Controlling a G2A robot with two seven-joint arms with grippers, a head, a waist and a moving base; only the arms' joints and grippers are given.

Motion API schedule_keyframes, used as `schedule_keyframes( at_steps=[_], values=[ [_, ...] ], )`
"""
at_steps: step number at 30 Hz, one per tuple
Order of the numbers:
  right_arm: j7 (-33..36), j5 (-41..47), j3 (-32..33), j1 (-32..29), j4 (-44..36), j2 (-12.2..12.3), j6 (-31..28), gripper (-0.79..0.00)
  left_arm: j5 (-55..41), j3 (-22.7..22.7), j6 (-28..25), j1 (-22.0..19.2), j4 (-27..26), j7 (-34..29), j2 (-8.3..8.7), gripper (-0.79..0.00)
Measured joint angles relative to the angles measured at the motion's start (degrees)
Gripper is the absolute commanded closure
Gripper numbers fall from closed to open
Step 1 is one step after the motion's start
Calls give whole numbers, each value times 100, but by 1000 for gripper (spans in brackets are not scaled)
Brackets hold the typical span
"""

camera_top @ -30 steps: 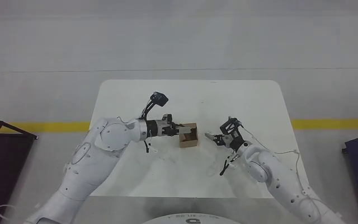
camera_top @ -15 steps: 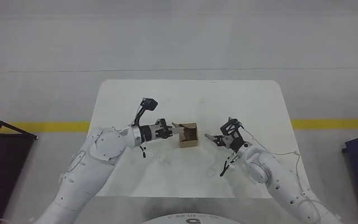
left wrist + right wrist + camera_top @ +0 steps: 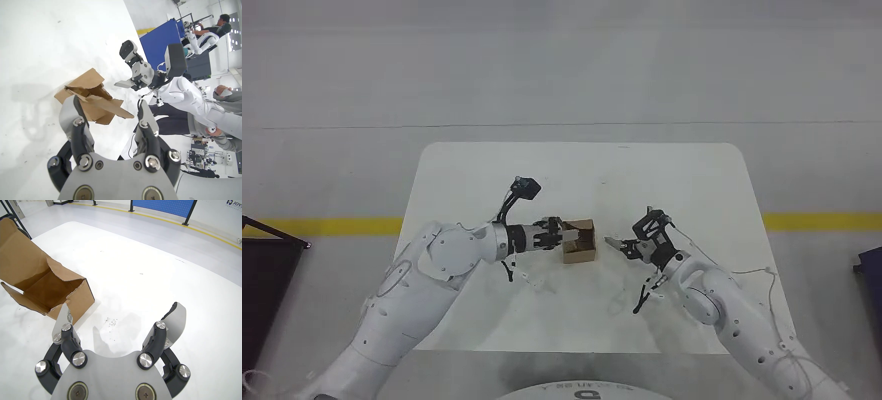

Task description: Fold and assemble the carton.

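Carton: I see the brown carton (image 3: 579, 241) standing on the white table (image 3: 692, 180), mouth open upward, between my two grippers.
Carton look: small box of plain cardboard, not closed up. The rim edges are ragged and torn. In the right wrist view the carton (image 3: 43, 283) has one tall flap standing up on its far side and a low flap splayed outward on the table.
Loose flap: in the left wrist view the carton (image 3: 88, 100) pokes a bent flap out sideways, into the gap between my left fingers.
Left gripper: the left gripper (image 3: 558, 236) (image 3: 108, 100) is right at the carton's left side, jaws spread wide and clamped on nothing.
Right gripper: the right gripper (image 3: 620, 245) (image 3: 120, 305) sits near the carton's right side but apart from it, jaws wide open and empty.
Change: my left gripper has closed in on the carton since half a second ago. The carton and right gripper have hardly shifted.
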Motion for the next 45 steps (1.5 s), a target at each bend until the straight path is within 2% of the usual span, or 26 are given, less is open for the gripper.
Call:
schedule_keyframes(
  at_steps=[2, 3, 12, 18, 19, 20, 21, 28, 38, 45],
  values=[
    [15, -25, 23, -6, -25, -8, -15, -785, 23, 25, 79, -32, 24, -64, 1, -40],
    [28, -39, 35, -9, -38, -15, -30, -785, 46, 37, 129, -52, 38, -91, 2, 0],
    [120, -128, 67, -1, -100, -78, -79, -785, 49, 46, 293, -96, 54, -116, 15, 0],
    [147, -154, 80, 8, -79, -123, -113, -785, 466, 59, 373, -149, -82, -199, 48, 0],
    [151, -153, 84, 11, -72, -130, -119, -785, 488, 56, 393, -159, -110, -203, 51, -142],
    [155, -154, 89, 14, -62, -139, -128, -785, 522, 50, 418, -177, -149, -209, 54, -369],
    [159, -154, 92, 15, -54, -145, -135, -785, 561, 47, 436, -194, -179, -217, 57, -785],
    [182, -168, 143, 8, -18, -187, -171, -785, 989, 78, 486, -338, -380, -330, 81, -785],
    [217, -194, 223, -53, -5, -239, -223, -785, 2186, 335, 743, -649, -618, -463, 83, -785],
    [230, -227, 263, -85, -8, -275, -242, -785, 2379, 603, 865, -922, -509, -774, 28, -785]
  ],
)
